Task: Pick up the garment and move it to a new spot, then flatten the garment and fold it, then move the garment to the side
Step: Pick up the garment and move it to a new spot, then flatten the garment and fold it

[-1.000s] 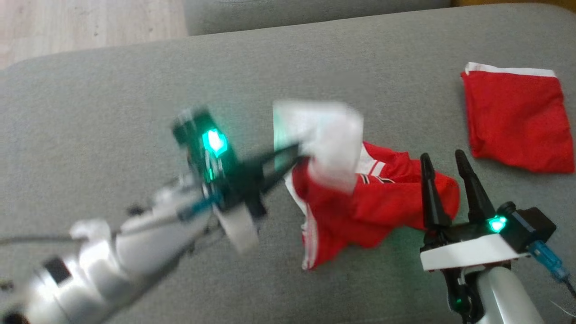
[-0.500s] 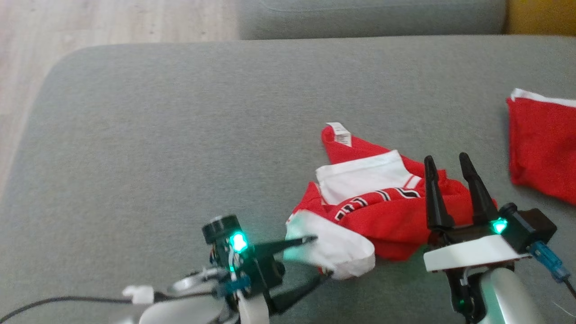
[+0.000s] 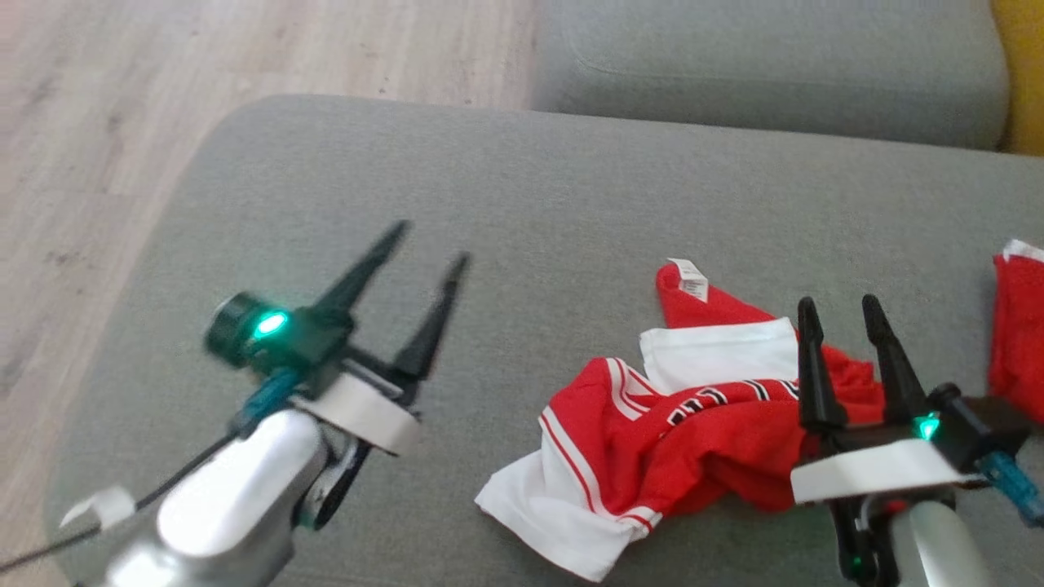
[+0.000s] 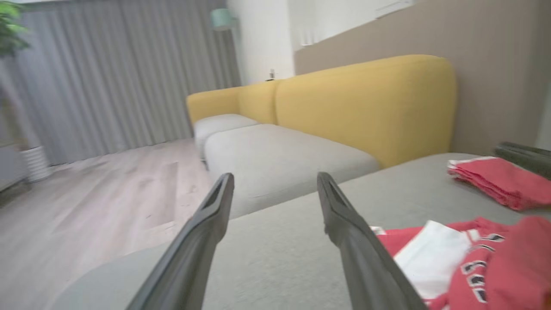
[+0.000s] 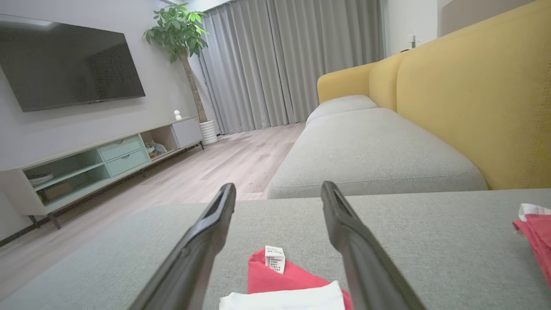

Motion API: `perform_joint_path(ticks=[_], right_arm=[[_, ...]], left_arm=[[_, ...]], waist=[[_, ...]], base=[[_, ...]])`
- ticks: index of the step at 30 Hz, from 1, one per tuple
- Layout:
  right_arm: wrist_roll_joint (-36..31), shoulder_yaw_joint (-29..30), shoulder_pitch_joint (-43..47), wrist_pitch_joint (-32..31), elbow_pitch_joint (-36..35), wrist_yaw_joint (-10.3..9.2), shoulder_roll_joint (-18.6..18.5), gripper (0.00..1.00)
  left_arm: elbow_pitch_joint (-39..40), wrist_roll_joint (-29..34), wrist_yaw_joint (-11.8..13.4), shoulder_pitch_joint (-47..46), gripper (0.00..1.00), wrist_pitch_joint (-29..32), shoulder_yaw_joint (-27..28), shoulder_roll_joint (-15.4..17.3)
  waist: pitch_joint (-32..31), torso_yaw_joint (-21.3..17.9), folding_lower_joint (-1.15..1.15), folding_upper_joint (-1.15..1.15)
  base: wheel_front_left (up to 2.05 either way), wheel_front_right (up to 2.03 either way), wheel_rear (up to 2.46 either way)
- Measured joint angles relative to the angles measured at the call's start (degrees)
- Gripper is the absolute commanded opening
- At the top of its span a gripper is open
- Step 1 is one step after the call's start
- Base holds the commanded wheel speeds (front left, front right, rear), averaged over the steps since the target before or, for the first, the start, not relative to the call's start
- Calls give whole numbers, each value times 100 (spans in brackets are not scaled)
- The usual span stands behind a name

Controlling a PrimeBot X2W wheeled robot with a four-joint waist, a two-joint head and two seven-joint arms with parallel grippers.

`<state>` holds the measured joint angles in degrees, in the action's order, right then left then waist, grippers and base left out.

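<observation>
Wide apart and empty on left gripper (image 3: 432, 242), well left of crumpled garment (image 3: 701, 432); likewise gaping, empty on right gripper (image 3: 839, 303), above garment's right end.

The left end effector (image 3: 432, 240) and the right end effector (image 3: 839, 300) look alike: two long, matte black fingers (image 3: 816, 367) tapering to narrow tips, set on a black block with a glowing green light (image 3: 269, 324). Beneath each block sits a flat white collar (image 3: 359, 412), then a smooth silver forearm (image 3: 228, 497). A teal plug (image 3: 1007, 481) sticks out beside each block. From the left one trails a thin black cable (image 3: 41, 548) bearing a white tag (image 3: 102, 507).
</observation>
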<state>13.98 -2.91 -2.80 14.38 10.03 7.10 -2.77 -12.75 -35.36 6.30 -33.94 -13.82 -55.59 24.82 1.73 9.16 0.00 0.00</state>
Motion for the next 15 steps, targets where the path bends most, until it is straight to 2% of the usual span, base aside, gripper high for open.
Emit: perform_joint_path(ticks=[4,8,11,15], right_arm=[[-52,-13,160,0,3,0,3,100],[-99,-30,290,0,23,0,5,100],[-146,-74,411,0,52,0,8,100],[-177,-73,527,0,133,0,11,100]], left_arm=[[-8,-190,605,659,100,-48,658,58],[203,-92,912,1662,100,-51,1322,-7],[323,96,958,2345,100,-57,1725,-133],[337,372,794,2876,100,-63,2043,-410]], waist=[[-131,162,0,0],[-237,289,0,0],[-280,348,-1,0],[-287,399,0,0]], base=[[0,0,0],[0,0,0],[0,0,0],[0,0,0]])
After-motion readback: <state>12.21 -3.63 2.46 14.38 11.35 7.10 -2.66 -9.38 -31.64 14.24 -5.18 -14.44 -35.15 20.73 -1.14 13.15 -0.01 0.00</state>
